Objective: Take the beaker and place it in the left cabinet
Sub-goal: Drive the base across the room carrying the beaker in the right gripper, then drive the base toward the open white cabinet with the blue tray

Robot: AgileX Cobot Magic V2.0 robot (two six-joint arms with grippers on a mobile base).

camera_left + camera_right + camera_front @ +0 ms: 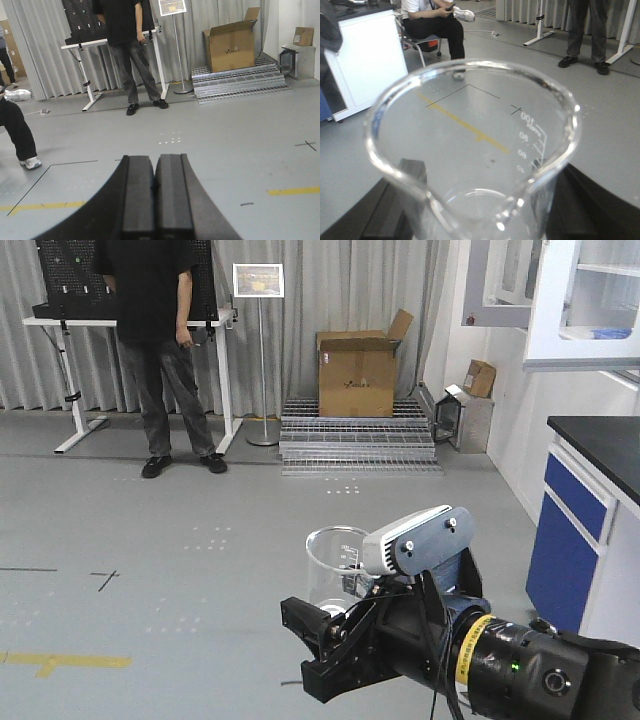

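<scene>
The beaker [334, 565] is a clear glass cylinder with a flared rim and spout. My right gripper [335, 635] is shut on its lower body and holds it upright above the floor. In the right wrist view the beaker [470, 130] fills the frame, with white scale marks on its wall, between the gripper's [485, 212] black fingers [592, 200]. My left gripper [154, 161] is shut and empty, facing open floor. Pale white cabinets with shelves [585, 300] hang at the top right; I cannot tell which one is the left cabinet.
A blue-fronted bench with a black top [590, 500] stands at the right. A standing person [160, 350] is by a white desk [70, 325] at the back left. A cardboard box [357, 375] sits on metal grating steps [355, 440]. A seated person [435, 20] shows in the right wrist view.
</scene>
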